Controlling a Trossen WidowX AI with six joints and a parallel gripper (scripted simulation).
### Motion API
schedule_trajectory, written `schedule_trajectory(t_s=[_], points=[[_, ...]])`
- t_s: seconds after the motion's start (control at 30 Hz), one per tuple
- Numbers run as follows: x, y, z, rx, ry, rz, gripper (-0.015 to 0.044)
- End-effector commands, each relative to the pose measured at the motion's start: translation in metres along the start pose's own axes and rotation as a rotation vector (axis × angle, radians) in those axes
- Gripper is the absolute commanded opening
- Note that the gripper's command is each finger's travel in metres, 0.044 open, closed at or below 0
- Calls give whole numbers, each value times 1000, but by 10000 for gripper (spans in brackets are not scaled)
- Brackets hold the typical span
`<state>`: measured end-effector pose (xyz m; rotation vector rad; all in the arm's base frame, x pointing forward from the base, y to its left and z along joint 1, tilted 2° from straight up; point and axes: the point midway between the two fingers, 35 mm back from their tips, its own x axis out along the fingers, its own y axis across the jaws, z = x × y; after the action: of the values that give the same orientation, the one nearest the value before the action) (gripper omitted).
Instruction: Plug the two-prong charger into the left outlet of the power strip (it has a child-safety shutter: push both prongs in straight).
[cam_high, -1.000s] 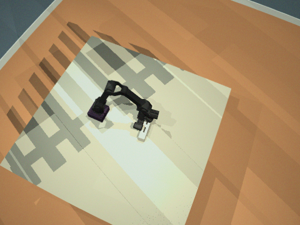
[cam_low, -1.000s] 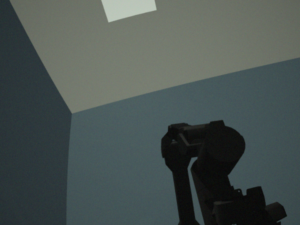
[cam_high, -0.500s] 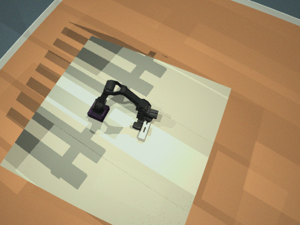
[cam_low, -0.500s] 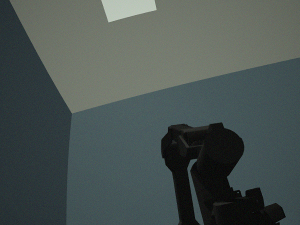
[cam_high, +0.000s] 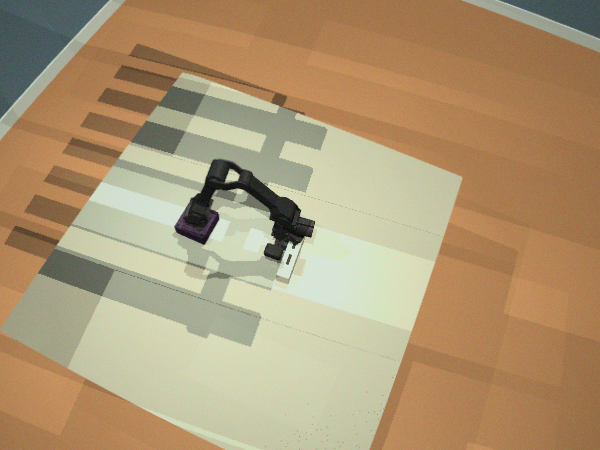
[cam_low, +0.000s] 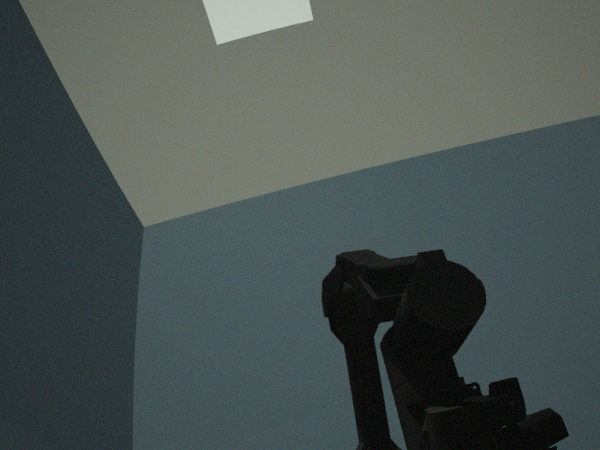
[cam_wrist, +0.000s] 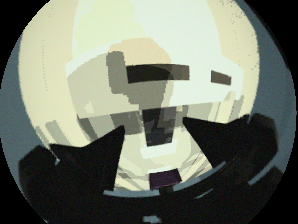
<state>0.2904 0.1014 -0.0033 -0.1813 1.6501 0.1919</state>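
Observation:
The white power strip (cam_high: 285, 274) (cam_wrist: 200, 95) lies on the pale mat; two dark openings, a wider and a smaller one, show on it in the wrist view. My gripper (cam_high: 289, 241) (cam_wrist: 154, 124) is open at the strip, its black fingers spread wide. A dark block, which looks like the charger (cam_wrist: 159, 130), shows between the fingers with a gap on each side. Its upper end meets the strip's lower edge in the wrist view. Its prongs do not show, and I cannot tell how far they sit in an outlet. The exterior view shows only the arm, not the fingers.
The arm's purple base (cam_high: 204, 234) (cam_wrist: 165, 179) stands on the pale mat (cam_high: 325, 380). The black arm arches from it to the strip. Shadows and bright light patches cross the mat and the orange floor (cam_high: 500, 125).

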Motion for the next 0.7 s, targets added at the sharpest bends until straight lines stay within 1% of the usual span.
schedule_trajectory(t_s=[0.0, 0.67], points=[[0, 0, -3, 2, -3, 1, 440], [1, 0, -25, 2, -2, 2, 440]])
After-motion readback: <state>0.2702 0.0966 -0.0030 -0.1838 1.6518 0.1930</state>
